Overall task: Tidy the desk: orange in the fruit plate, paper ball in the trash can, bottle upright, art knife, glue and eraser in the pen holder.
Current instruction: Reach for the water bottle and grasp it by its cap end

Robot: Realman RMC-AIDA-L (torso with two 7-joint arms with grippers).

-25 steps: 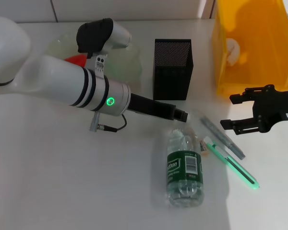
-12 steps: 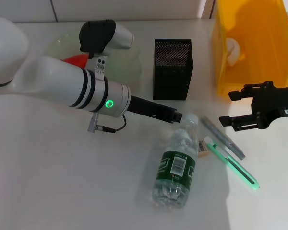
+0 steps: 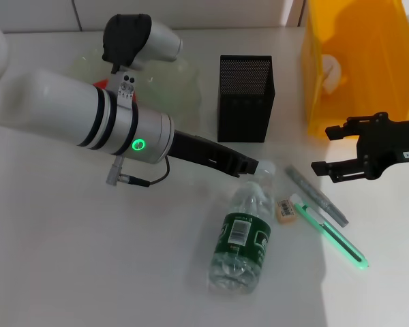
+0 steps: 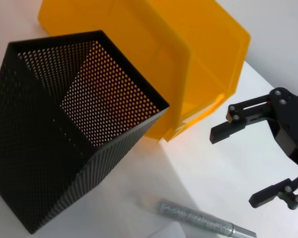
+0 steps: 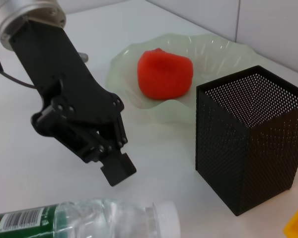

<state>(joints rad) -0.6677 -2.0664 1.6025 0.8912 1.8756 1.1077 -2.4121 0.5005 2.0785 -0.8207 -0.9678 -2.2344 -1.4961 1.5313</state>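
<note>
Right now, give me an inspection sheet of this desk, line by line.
Surface: white desk, no spills seen.
Job's things: orange in fruit plate; paper ball in trash can; bottle lying down; eraser beside it; pen holder looks empty.
Clutter: grey stick and green-lit tool lie on the desk.
Grippers: left gripper at the bottle's cap; right gripper open, holding nothing.
Cables: short lead on left arm.
Surroundings: white panelled wall behind the desk.

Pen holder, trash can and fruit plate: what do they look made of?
The pen holder looks like black perforated metal mesh, matt, with light showing through its holes. The trash can seems translucent orange-yellow plastic with smooth, slightly glossy walls. The fruit plate appears to be pale green translucent glass, possibly plastic, with a wavy rim.
</note>
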